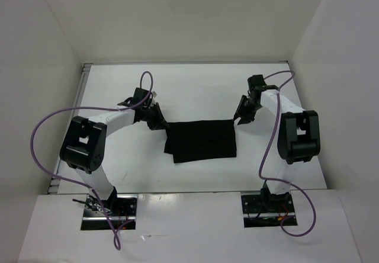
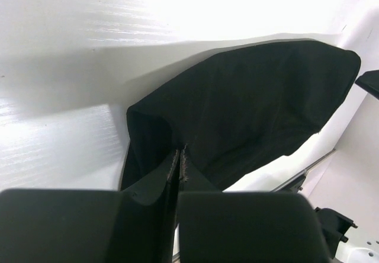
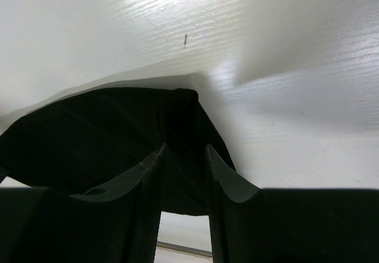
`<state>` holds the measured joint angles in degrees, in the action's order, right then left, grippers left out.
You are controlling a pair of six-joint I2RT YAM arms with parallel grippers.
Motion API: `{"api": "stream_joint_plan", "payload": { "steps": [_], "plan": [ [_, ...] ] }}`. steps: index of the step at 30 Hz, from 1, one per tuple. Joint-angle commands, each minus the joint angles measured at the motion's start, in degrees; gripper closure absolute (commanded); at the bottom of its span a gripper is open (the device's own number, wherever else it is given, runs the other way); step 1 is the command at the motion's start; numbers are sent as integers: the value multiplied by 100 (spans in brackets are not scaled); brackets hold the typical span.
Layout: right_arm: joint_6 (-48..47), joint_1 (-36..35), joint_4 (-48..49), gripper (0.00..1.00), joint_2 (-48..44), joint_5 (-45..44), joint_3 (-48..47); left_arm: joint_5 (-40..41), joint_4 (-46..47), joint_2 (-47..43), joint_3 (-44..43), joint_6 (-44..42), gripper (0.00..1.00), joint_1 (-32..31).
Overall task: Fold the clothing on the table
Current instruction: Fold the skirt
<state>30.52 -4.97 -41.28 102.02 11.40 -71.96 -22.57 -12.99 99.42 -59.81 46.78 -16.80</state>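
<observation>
The black clothing [image 1: 201,140] lies folded into a rough rectangle in the middle of the white table [image 1: 195,91]. My left gripper [image 1: 163,124] is at its upper left corner. In the left wrist view the fingers meet at their tips, and the left gripper [image 2: 180,150] is shut on the edge of the clothing [image 2: 249,103]. My right gripper [image 1: 237,119] is at the upper right corner. Its jaws stand apart in the right wrist view, and the right gripper [image 3: 185,150] straddles the corner of the clothing [image 3: 100,132].
White walls close in the table on the left, back and right. Purple cables [image 1: 41,132] loop off both arms. The table's metal front edge [image 2: 308,168] runs below the cloth.
</observation>
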Motion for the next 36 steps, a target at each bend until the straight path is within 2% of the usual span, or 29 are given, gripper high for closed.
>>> {"api": "stream_joint_plan", "payload": {
  "steps": [1, 4, 25, 27, 28, 30, 31, 36],
  "plan": [
    [-29, 40, 173, 64, 90, 12, 104, -46, 95, 87, -136, -55, 100, 10],
    [-29, 40, 173, 66, 90, 64, 156, 7, 95, 25, -136, -55, 100, 10],
    [24, -197, 348, 66, -323, 715, 437, 7, 95, 25, -83, -55, 100, 10],
    [24, -197, 348, 73, -323, 767, 438, 7, 95, 25, -31, -55, 100, 10],
    [24, -197, 348, 84, -323, 767, 499, 7, 95, 25, -31, -55, 100, 10],
    [24, -197, 348, 97, -323, 767, 499, 7, 95, 25, -31, -55, 100, 10],
    [24, -249, 348, 100, -323, 767, 499, 7, 95, 25, -31, -55, 100, 10],
    [24, -250, 33, 100, -507, 583, 280, -266, 95, -80, -100, -3, 100, 10]
  ]
}}
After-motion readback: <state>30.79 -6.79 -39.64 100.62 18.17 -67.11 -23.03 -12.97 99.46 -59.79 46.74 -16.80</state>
